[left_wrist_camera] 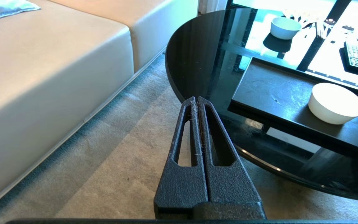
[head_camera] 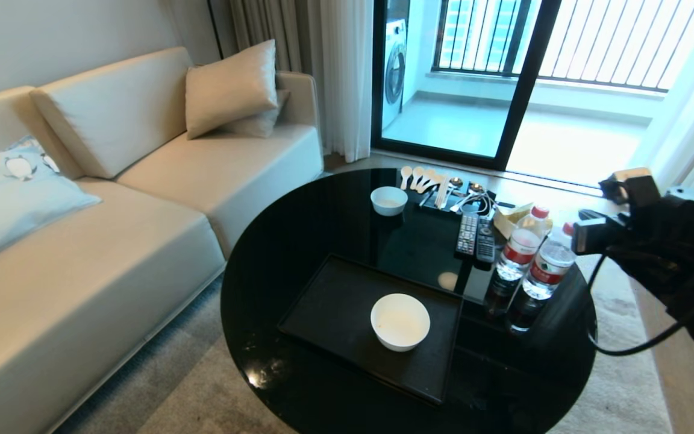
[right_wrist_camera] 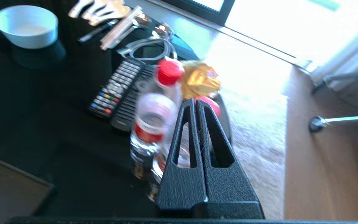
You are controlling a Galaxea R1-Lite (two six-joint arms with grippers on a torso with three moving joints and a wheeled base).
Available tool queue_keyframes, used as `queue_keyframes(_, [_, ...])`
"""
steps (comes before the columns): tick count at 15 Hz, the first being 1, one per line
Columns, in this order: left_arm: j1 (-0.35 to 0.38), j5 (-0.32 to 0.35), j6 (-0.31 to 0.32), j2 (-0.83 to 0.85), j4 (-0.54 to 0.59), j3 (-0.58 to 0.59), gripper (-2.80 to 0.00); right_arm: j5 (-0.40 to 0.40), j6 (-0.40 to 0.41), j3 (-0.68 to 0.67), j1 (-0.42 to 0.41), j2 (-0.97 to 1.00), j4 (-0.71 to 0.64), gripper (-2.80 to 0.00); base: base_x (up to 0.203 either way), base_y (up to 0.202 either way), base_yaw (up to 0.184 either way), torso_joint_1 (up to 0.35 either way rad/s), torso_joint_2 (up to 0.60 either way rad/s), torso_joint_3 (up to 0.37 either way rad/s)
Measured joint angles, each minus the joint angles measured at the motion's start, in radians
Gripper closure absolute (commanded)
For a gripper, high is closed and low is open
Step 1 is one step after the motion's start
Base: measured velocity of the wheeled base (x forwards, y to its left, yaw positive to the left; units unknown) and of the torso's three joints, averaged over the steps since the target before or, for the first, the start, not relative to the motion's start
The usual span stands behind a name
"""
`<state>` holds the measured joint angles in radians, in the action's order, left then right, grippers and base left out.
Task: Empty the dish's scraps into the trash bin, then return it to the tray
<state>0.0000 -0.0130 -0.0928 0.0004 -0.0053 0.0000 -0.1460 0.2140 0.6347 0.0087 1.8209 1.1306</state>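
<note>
Already the dish (head_camera: 400,321) sits upright on the tray (head_camera: 335,307), toward its right end, and it looks empty inside, so the job appears finished; no bin or scraps show in any view. Around the tray, the tabletop (head_camera: 299,241) carries a smaller bowl (head_camera: 388,200), remotes (head_camera: 475,237) and two bottles (head_camera: 534,265), all well apart from the dish. To the right, the right gripper (right_wrist_camera: 196,104) hangs off the tabletop's edge beside the bottles, fingers pressed together on nothing. Low over the carpet beside the sofa (left_wrist_camera: 57,62), the left gripper (left_wrist_camera: 195,100) is likewise pressed together and idle.
</note>
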Motion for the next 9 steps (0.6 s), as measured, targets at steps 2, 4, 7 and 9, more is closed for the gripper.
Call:
queue_keyframes(2, [0.000, 0.000, 0.000, 0.000, 0.000, 0.000, 0.00, 0.022, -0.026, -0.125, -0.052, -0.075, 0.042, 0.00, 0.000, 0.000, 0.000, 0.000, 0.00, 0.000])
queue_keyframes(4, [0.000, 0.000, 0.000, 0.000, 0.000, 0.000, 0.00, 0.029, -0.050, -0.244, -0.072, -0.156, 0.067, 0.00, 0.000, 0.000, 0.000, 0.000, 0.00, 0.000])
queue_keyframes(7, [0.000, 0.000, 0.000, 0.000, 0.000, 0.000, 0.00, 0.033, -0.058, -0.388, -0.079, -0.275, 0.073, 0.00, 0.000, 0.000, 0.000, 0.000, 0.00, 0.000])
queue_keyframes(9, [0.000, 0.000, 0.000, 0.000, 0.000, 0.000, 0.00, 0.050, -0.056, -0.454, -0.080, -0.358, 0.067, 0.00, 0.000, 0.000, 0.000, 0.000, 0.00, 0.000])
